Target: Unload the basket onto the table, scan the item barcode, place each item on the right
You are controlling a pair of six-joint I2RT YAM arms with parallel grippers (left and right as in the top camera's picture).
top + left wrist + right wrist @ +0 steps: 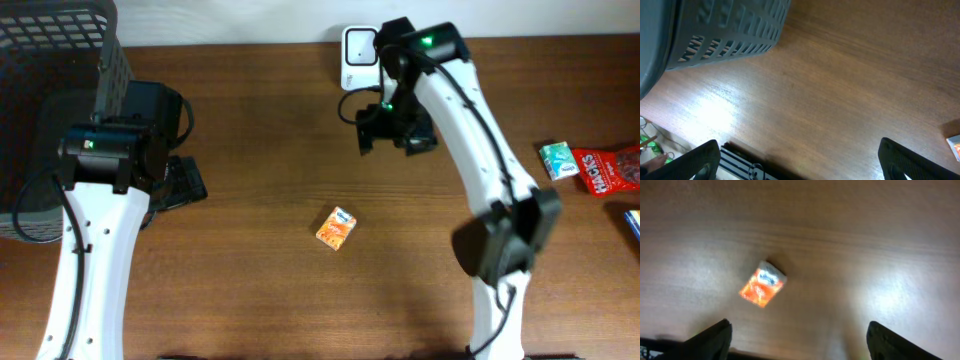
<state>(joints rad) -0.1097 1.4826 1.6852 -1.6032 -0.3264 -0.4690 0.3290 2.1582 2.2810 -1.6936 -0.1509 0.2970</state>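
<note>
Packet (337, 228) lies flat mid-surface (250, 120), long axis diagonal, just leftward and baseward of the right fingers (710, 337), spread wide and empty. Left fingers (695, 162), likewise wide and empty, hang farther off beside the basket (50, 60).

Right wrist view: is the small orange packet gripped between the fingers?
No, the small orange packet lies on the brown wooden table, apart from the open right gripper.

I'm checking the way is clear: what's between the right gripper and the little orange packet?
Only bare brown wooden table lies between the open right gripper and the small orange packet; the overhead view shows it.
</note>
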